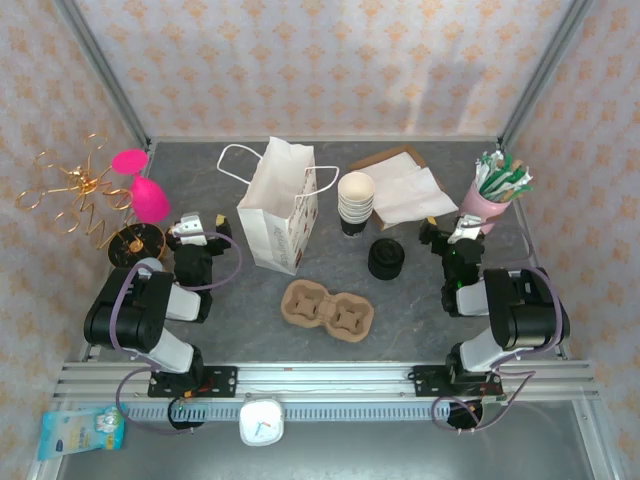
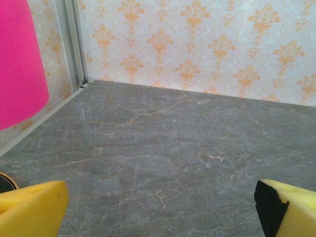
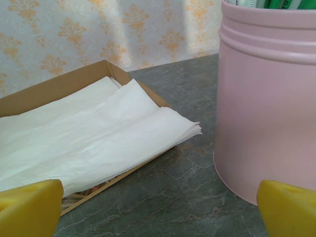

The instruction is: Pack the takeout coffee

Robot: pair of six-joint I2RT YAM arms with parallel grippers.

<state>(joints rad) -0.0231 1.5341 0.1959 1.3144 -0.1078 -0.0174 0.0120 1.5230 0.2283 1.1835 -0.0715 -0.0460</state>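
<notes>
Both hands gape wide, holding nothing: the left gripper point(image 1: 192, 230) is left of the bag point(image 1: 280, 205), the right gripper point(image 1: 452, 236) by the pink pot point(image 1: 478, 205). The coffee point(image 1: 386, 258) stands between them, right of the bag and just beyond the carrier point(image 1: 327, 307).

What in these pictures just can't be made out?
- Inside of the white paper bag: top view, hidden by its own walls.
- The takeout coffee: top view, its black lid covers the cup below.
- What fills the pink container: right wrist view, cut off by the top edge; top view, too small.
- The pink object: left wrist view, cut off by the left edge.
</notes>
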